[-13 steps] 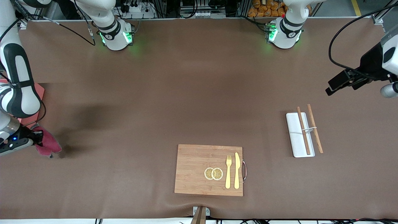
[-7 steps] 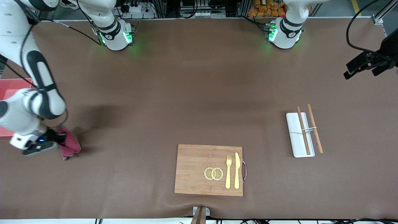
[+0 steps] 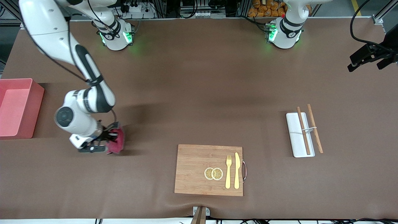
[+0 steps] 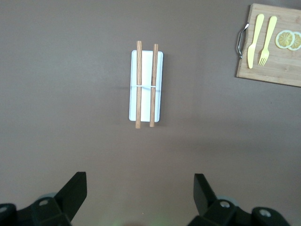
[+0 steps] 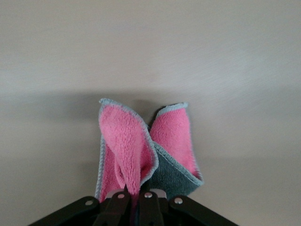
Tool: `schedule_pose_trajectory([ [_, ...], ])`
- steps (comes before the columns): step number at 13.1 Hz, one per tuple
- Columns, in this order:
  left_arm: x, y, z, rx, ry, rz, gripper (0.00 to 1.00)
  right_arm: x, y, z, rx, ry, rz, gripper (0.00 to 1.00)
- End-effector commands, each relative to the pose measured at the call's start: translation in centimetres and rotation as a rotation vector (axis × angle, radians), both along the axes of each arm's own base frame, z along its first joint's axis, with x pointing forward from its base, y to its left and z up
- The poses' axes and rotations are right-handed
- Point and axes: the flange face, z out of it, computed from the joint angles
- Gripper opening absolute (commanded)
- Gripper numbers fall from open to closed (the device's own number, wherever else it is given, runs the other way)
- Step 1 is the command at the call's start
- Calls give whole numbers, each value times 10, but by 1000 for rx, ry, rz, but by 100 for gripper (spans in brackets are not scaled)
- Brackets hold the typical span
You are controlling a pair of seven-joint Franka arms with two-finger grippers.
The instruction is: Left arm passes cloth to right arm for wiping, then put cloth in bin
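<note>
Right tool (image 3: 112, 137): clamped on cloth (image 3: 117, 140), low over tabletop (image 3: 199, 93), between bin (image 3: 18, 107) and cutting board (image 3: 209, 169).
Left tool (image 4: 140, 197): wide, empty, above chopstick tray (image 4: 146, 84).

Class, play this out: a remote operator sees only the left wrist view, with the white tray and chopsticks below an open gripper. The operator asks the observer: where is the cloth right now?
Observer: The cloth is pinched in the shut right gripper, down at the tabletop.
Operator: Which part of the table?
Observer: The bare stretch between the bin and the cutting board.
Operator: Is it in the bin yet?
Observer: No. The bin stands at the right arm's end of the table, apart from the cloth.
</note>
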Motion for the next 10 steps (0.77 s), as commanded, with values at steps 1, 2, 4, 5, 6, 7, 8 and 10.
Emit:
schedule_pose_trajectory([
  [1,-11,0,5,24,12,-10,100,-37,100,39,-23,24,-141,0],
  [2,-10,0,5,22,12,-13,100,-48,134,47,-22,24,-204,0],
  [4,-8,0,4,22,14,-13,100,-56,172,64,-10,8,-272,0],
  [5,-7,0,3,21,15,-14,100,-53,171,77,-19,22,-272,0],
  [6,-7,0,3,22,17,-16,100,-50,160,82,-37,34,-262,0],
  [7,-6,0,2,21,18,-16,100,-42,140,90,-41,25,-237,0],
  [8,-7,1,3,23,17,-16,100,-29,100,98,-47,29,-210,0],
  [10,-7,0,3,23,17,-17,100,-8,15,110,-43,26,-101,0],
])
